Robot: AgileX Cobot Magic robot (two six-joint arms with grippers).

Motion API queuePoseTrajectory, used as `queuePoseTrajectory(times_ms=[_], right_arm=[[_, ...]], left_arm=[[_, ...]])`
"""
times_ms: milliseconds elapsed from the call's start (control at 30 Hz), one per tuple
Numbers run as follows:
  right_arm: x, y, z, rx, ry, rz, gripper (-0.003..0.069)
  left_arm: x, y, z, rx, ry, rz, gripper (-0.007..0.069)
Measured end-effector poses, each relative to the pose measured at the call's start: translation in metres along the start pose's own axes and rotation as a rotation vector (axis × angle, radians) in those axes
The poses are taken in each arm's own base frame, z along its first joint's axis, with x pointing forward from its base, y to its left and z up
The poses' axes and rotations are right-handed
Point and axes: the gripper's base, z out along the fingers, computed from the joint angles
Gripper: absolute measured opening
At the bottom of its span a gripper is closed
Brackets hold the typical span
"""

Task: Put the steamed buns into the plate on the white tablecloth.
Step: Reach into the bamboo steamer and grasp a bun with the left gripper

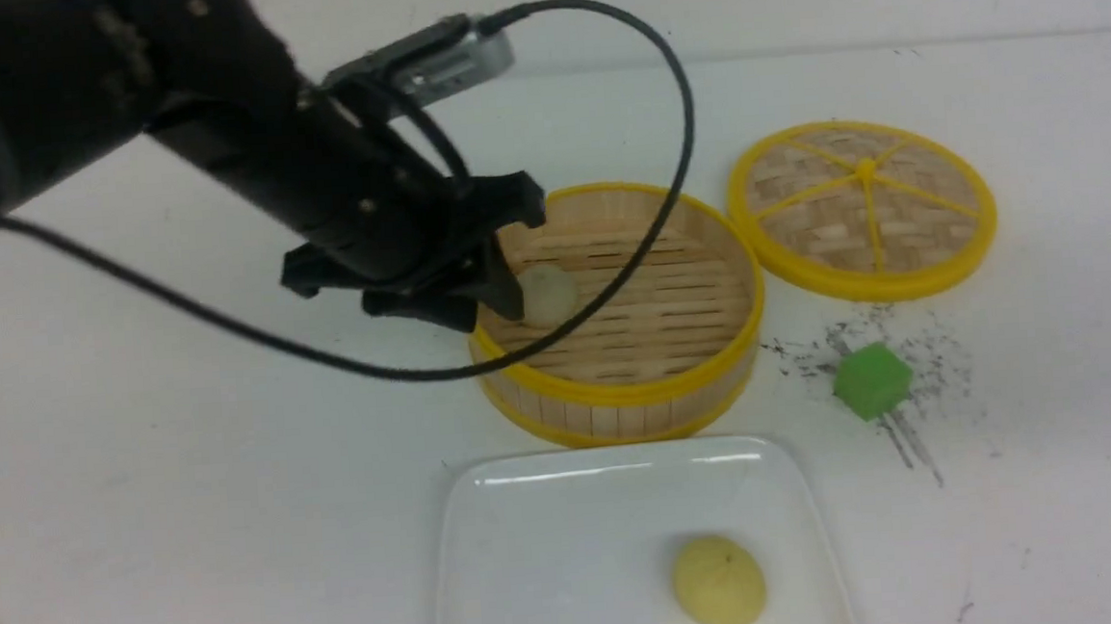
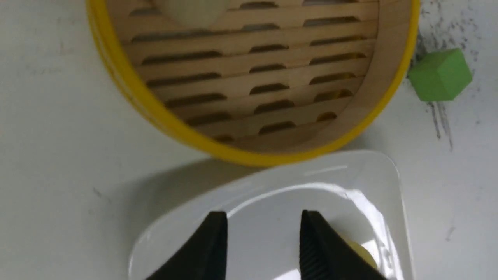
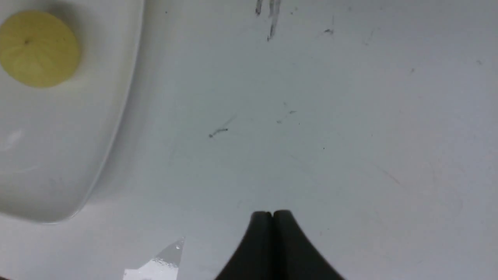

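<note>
The cream steamed bun lies inside the bamboo steamer, near its left wall; its edge shows in the left wrist view. The pale yellow bun lies in the white plate, and shows in the right wrist view. My left gripper is open and empty, above the steamer's left rim beside the cream bun. In its wrist view the gripper stands open in front of the plate. My right gripper is shut and empty over the white tablecloth, right of the plate.
The steamer's woven lid lies flat at the back right. A green cube sits on dark scribble marks right of the steamer, and shows in the left wrist view. The left arm's black cable loops over the steamer.
</note>
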Motion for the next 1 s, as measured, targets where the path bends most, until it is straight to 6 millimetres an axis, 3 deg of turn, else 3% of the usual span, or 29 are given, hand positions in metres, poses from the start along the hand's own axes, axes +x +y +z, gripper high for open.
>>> queuePoseTrajectory(times_ms=[233,433,833,1000], right_arm=[[0.015,-0.001,0.021,-0.005,-0.044,0.015,-0.0014],[0.013,-0.001,0.024,-0.013,-0.061,0.022,-0.0011],[0.011,0.001,0.023,-0.04,-0.075,0.04,-0.0006],[0.009,0.001,0.023,-0.04,-0.096,0.041,-0.0003]], left_arm=[[-0.043,-0.026,0.042,-0.15,0.035,0.148,0.0332],[-0.067,-0.021,0.074,-0.294,0.013,0.166,0.0335],[-0.067,-0.007,0.125,-0.322,0.049,0.143,0.0337],[-0.067,-0.006,0.131,-0.325,0.047,0.1,0.0314]])
